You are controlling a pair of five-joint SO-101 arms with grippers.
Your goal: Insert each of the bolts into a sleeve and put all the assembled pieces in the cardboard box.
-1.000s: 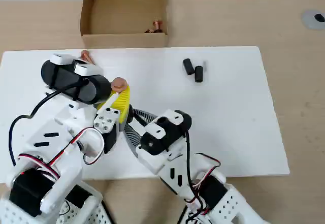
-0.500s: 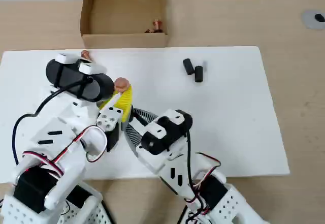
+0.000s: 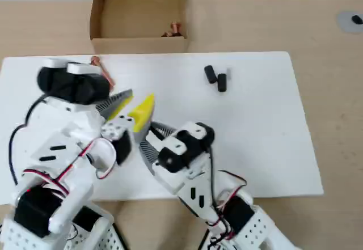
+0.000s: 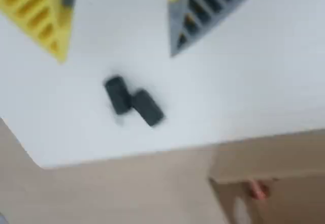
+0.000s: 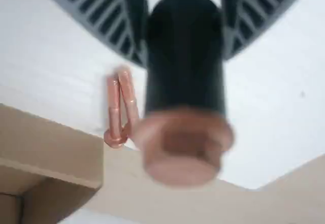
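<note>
A white rectangular board [image 3: 255, 148] lies on a pale wooden table [image 3: 334, 91], and an open brown cardboard box [image 3: 136, 45] sits against the board's far edge. Since a second ago the left gripper [image 3: 140, 97] has let go of the bolt and swung aside. Its yellow and grey fingers stand wide apart with nothing between them. Two short black cylindrical sleeves [image 4: 133, 102] lie touching each other, well ahead of its fingertips. The right gripper [image 5: 183, 56] is clamped on a black sleeve [image 5: 185, 82] with a copper-coloured bolt [image 5: 183, 142] seated in it, the broad head jutting past the fingertips. Two slim copper bolts [image 5: 121, 107] lie side by side beyond, near the box.
</note>
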